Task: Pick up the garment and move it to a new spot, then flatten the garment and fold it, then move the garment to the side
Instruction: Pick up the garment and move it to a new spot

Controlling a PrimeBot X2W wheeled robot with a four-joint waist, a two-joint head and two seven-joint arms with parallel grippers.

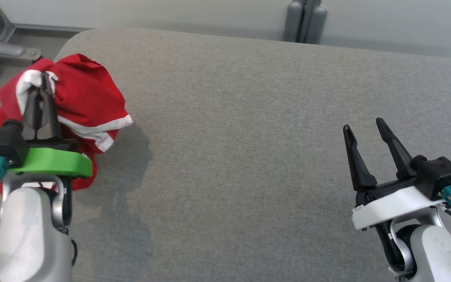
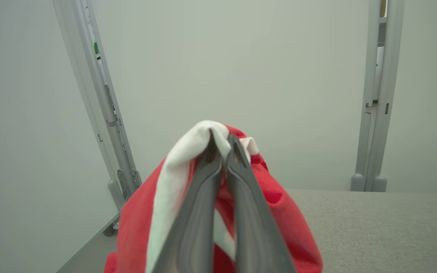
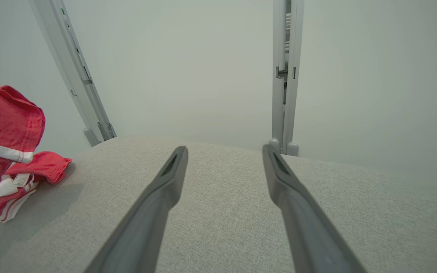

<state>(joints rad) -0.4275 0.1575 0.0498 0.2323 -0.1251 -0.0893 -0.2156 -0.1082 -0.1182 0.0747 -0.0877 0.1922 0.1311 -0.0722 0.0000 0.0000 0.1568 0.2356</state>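
Garment point(image 1: 84, 90): red cloth with white trim, bunched at the far left end of a wide grey fabric-covered table point(image 1: 249, 156), close to its rounded corner. Most of the table is bare, which leaves room to carry the cloth toward the middle and spread it out. The left pincer point(image 1: 42, 80) is clamped on a white-edged fold at the top of the bundle, so the cloth drapes down on both sides of its fingers. The lower folds lie on the table, as the right wrist view shows. The right pincer point(image 1: 363, 123) hovers well apart on the right, fingers spread and holding nothing, probably ready to help flatten. A small white label point(image 3: 20, 179) shows among the lower folds.
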